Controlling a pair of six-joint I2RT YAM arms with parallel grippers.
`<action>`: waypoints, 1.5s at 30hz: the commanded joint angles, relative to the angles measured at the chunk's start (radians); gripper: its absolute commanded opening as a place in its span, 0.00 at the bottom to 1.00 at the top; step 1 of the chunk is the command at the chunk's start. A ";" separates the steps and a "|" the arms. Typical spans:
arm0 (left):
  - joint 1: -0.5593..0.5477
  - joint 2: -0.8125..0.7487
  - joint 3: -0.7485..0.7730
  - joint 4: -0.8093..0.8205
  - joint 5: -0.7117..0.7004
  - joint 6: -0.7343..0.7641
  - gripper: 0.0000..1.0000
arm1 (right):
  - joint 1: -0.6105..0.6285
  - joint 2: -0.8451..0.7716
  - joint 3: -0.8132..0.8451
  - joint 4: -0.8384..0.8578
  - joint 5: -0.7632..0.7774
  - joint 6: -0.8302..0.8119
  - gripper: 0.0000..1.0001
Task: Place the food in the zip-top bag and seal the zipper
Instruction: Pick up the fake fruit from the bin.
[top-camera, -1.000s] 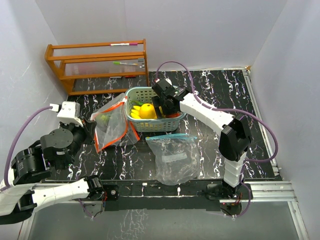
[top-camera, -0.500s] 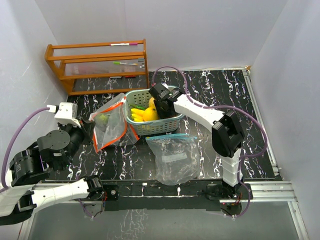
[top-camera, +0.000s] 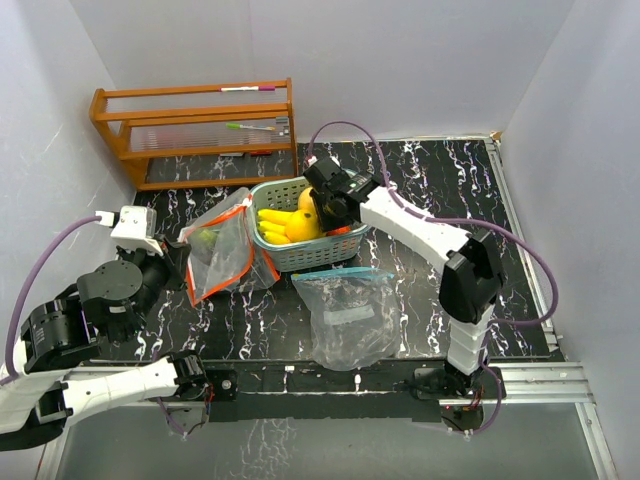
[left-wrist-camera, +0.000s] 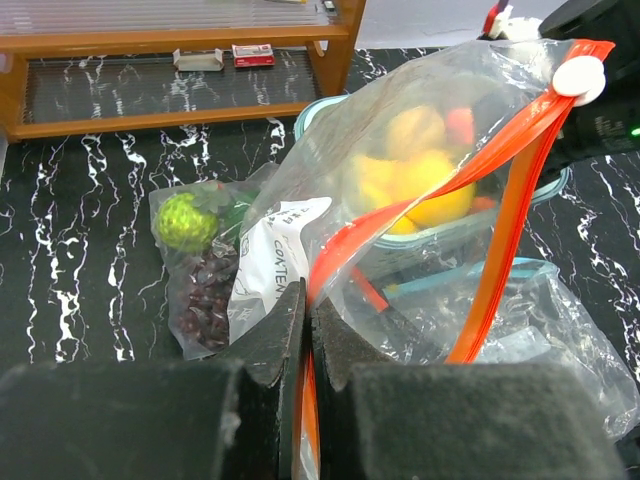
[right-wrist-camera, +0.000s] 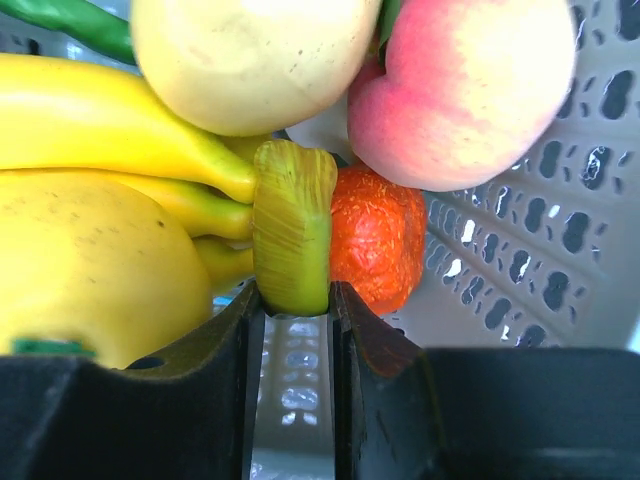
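The right end effector (right-wrist-camera: 293, 300) is clamped on the stem (right-wrist-camera: 293, 225) of the bananas (right-wrist-camera: 110, 110) inside the basket (right-wrist-camera: 520, 270), beside a peach (right-wrist-camera: 460, 90). The left end effector (left-wrist-camera: 305, 335) is pinched shut on the orange zipper edge (left-wrist-camera: 505, 225) of the bag (left-wrist-camera: 420, 120), which stands on the surface (top-camera: 430, 165) just beside the basket with grapes (left-wrist-camera: 205, 300) and a green fruit (left-wrist-camera: 185, 222) inside. The lift likely wants a straight upward pull so the bunch clears the rim without dragging neighbours, a firm grip against swinging, and the left arm holding the bag's mouth wide.
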 joint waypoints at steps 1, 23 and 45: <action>0.004 0.003 0.009 0.010 -0.032 0.015 0.00 | 0.000 -0.134 0.069 0.060 -0.024 0.025 0.08; 0.004 0.046 0.011 0.045 -0.014 0.034 0.00 | 0.008 -0.444 -0.440 0.604 0.231 0.025 0.08; 0.004 0.053 0.020 0.050 -0.016 0.054 0.00 | 0.095 -0.475 -0.811 1.355 0.449 -0.192 0.08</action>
